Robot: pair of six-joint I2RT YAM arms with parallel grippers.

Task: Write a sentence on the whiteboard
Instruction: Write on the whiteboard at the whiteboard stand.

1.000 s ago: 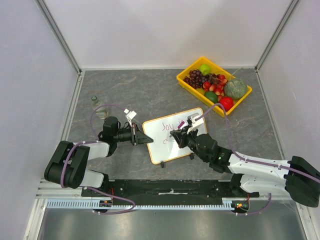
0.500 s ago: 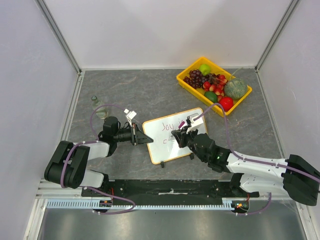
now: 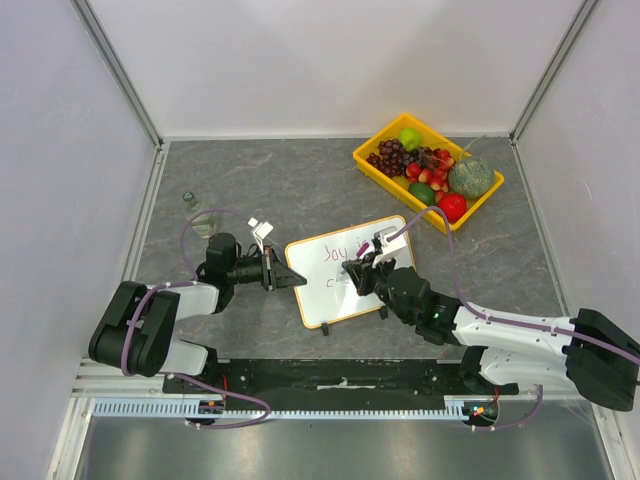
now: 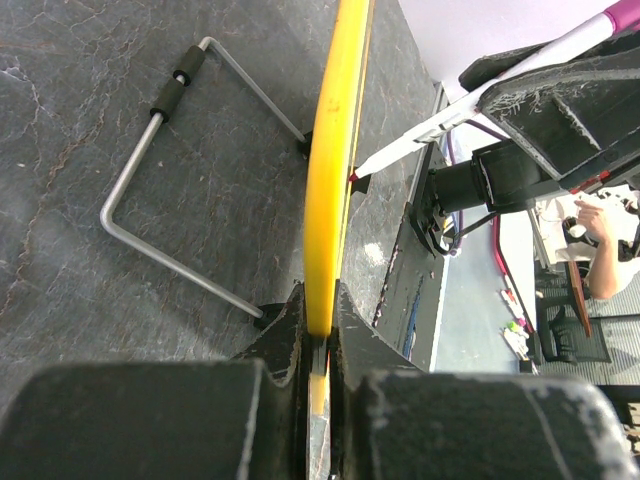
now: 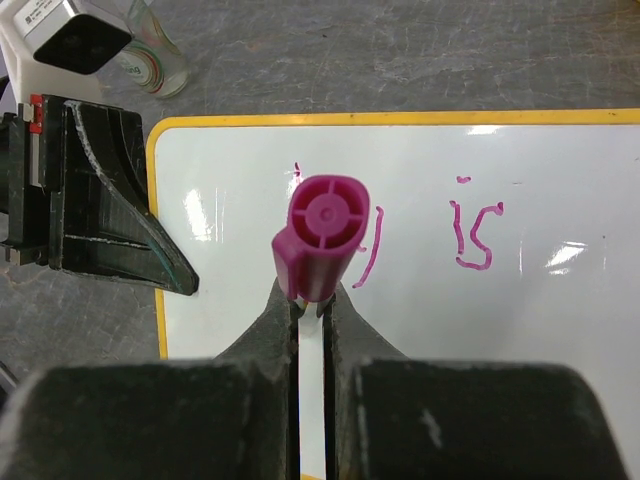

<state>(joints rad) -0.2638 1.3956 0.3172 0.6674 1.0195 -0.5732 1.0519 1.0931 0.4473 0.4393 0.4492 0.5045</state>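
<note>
Pinching a white-barrelled marker with a magenta end cap (image 5: pixel 324 232) between the narrow-set fingers of the right gripper (image 5: pixel 312 305), with the tip brought to the face of the small glossy white whiteboard with a thin yellow frame (image 3: pixel 320 300). Clamping that board's left edge in the left gripper (image 4: pixel 320 325), fingers drawn tight on the frame. Propped there on a bent wire stand (image 4: pixel 170 88), near the middle of the grey marbled table (image 3: pixel 280 180), close to the yellow plastic fruit tray (image 3: pixel 395 190) at the far right and well apart from the small clear glass bottle (image 3: pixel 197 213) at the far left. Legible so far of the thin pinkish-red handwritten sentence (image 5: pixel 472 235): "Joy is" on the upper line, plus a first curl seemingly begun below; most of the second line judged not yet written. For the stroke in hand: press lightly and evenly, draw small curves from the wrist, lift cleanly between letters, save room toward the right edge for a long word, and avoid pushing hard enough to rock the board in the other grip. Reaching in low from the right, forearm stretched diagonally across the near table, wrist bent down over the board's centre. On the left, folded close to the base, forearm level, wrist aimed rightward at the board's edge.
</note>
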